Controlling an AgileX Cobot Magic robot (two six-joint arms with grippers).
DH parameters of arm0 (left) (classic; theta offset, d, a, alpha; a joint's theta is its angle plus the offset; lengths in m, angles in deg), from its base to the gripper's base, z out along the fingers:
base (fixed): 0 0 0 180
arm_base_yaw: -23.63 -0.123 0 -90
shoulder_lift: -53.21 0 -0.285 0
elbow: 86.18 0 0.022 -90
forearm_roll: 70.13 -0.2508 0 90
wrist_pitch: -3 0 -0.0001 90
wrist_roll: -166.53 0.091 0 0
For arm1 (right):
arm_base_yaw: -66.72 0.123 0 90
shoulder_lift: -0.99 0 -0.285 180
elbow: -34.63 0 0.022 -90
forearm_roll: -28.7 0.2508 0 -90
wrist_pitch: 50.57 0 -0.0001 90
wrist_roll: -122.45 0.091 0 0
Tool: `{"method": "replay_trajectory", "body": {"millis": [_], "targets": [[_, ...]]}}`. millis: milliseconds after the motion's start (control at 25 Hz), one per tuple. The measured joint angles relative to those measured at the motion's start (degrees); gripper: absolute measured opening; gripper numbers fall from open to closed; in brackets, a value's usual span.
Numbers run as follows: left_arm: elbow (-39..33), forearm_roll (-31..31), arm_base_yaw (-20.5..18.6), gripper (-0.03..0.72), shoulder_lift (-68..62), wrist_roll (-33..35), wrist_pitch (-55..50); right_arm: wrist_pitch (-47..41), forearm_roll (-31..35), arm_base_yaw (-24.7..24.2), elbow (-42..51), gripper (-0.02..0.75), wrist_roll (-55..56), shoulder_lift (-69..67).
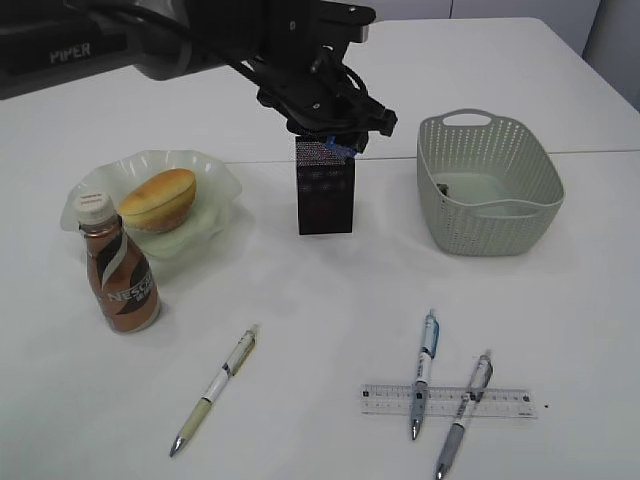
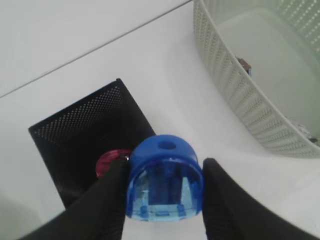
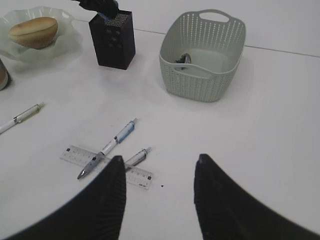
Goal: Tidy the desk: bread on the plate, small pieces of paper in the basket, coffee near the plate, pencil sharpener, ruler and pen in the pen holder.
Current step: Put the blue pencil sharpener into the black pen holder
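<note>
A: What is the left tool (image 2: pixel 165 200) pinching?

B: A sharpener (image 2: pixel 164 180), blue see-through plastic with a domed top and a round hole. It sits tight between the two dark fingers (image 2: pixel 102 205), right over the holder (image 1: pixel 325 185).

A: And the holder?

B: A square black metal-mesh cup, taller than wide, standing on the white bench (image 1: pixel 330 290) between the plate (image 1: pixel 215 185) and the basket (image 1: pixel 487 180). From the left wrist view something round and dark red shows down inside it; I cannot tell what.

A: The plate?

B: Pale green, translucent, with a ruffled rim. The bread (image 1: pixel 158 198), a smooth oval golden bun, lies in it. The coffee (image 1: pixel 118 267), a brown-and-silver bottle with a white cap, stands just beside the plate.

A: The basket?

B: Grey-green plastic, perforated walls, handle slots. A few small scraps lie on its floor, too small to identify.

A: What lies loose?

B: A clear flat ruler (image 1: pixel 448 401) with two pens (image 1: pixel 423 372) crossing over it, and a third pen (image 1: pixel 215 388) lying apart nearer the coffee.

A: The right tool (image 3: pixel 159 197)?

B: Spread, holding nothing, above the bare bench near the ruler.
</note>
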Motion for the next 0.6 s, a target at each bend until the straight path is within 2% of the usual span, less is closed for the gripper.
{"method": "replay_trajectory", "body": {"millis": [600], "targets": [[0.00,-0.20,-3.38,0.305,-3.35,-2.32,10.08,4.21,0.00,0.00,0.00,0.362,0.00,0.00]]}}
